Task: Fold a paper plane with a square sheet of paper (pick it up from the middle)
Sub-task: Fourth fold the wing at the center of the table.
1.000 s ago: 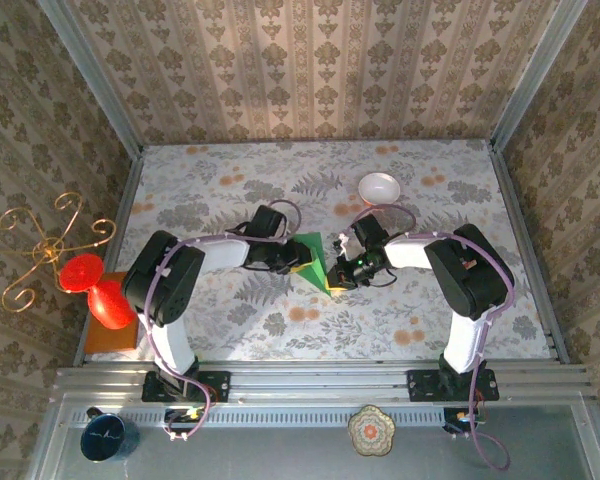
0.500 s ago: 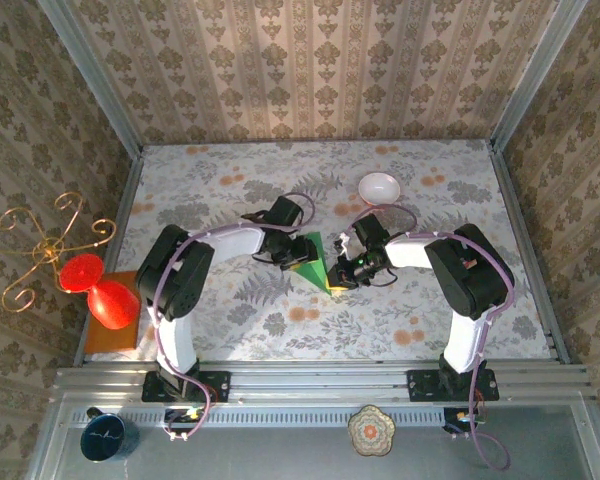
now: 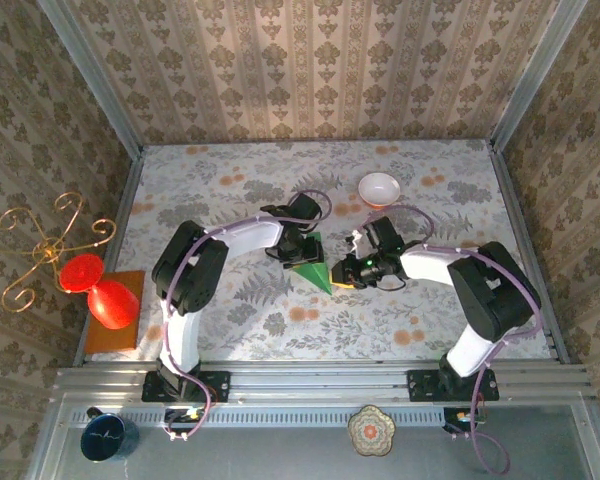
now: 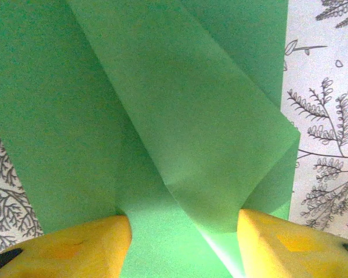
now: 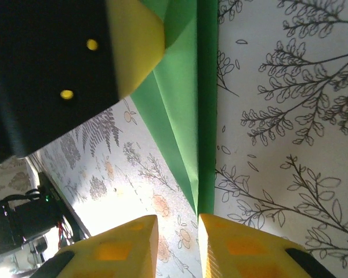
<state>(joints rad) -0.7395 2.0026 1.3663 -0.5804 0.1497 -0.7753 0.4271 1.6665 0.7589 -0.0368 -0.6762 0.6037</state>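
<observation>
Paper plane [image 3: 314,268] is lying flat on the table [image 3: 220,190], nearer the arm bases than the white bowl [image 3: 378,187] and left of it, well apart, tip pointing away from the bowl. Left gripper [image 3: 302,248] is sitting over its bowl-side end, fingers [image 4: 75,246] spread, released, paper running between them. Right gripper [image 3: 341,271] is hovering at the tip, jaws slightly parted, gripping nothing.

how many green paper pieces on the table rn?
1: the folded bright-green paper sheet lies midway on the floral-patterned table, pointed tip toward the near edge. Another could hide beneath it.
</observation>
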